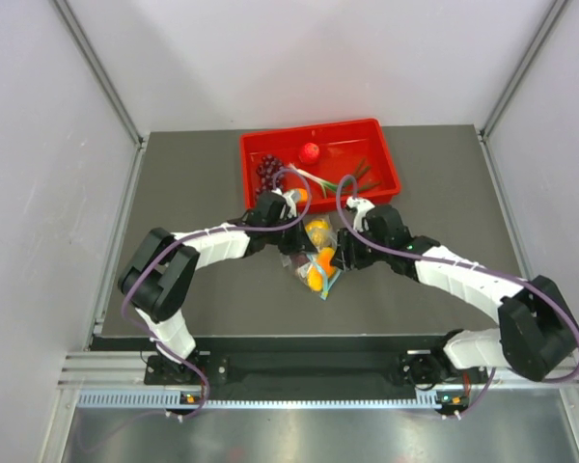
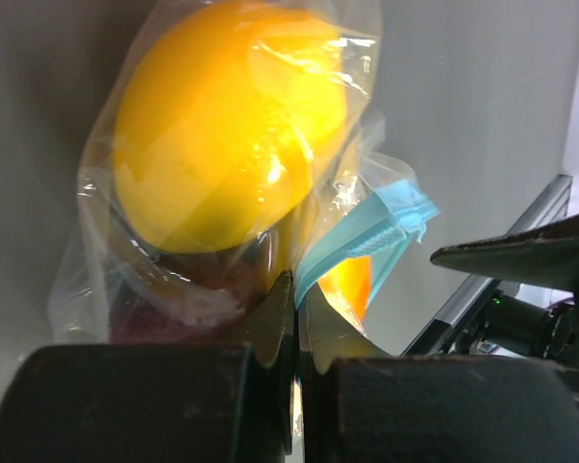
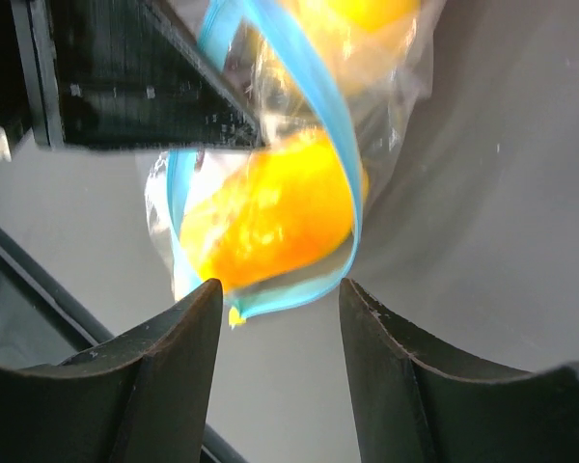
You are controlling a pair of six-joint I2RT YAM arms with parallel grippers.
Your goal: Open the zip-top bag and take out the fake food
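The zip-top bag (image 1: pixel 319 258) is between my two grippers at mid-table, its teal zip strip (image 2: pixel 376 227) spread into an open loop (image 3: pixel 343 183). Inside it are the yellow lemon (image 2: pixel 222 125), the orange mango (image 3: pixel 270 222) and the dark maroon piece (image 2: pixel 164 309). My left gripper (image 2: pixel 295 294) is shut on the bag's teal zip strip; in the top view the left gripper (image 1: pixel 294 246) is on the bag's left. My right gripper (image 3: pixel 280 294) is open and empty, its jaws just short of the strip's end; it shows at the bag's right (image 1: pixel 341 257).
A red tray (image 1: pixel 386 164) stands behind the bag, holding a purple grape bunch (image 1: pixel 268 172), a small red ball (image 1: pixel 310 150) and green stalks (image 1: pixel 359 179). The dark table (image 1: pixel 193 174) is bordered by metal rails and white walls.
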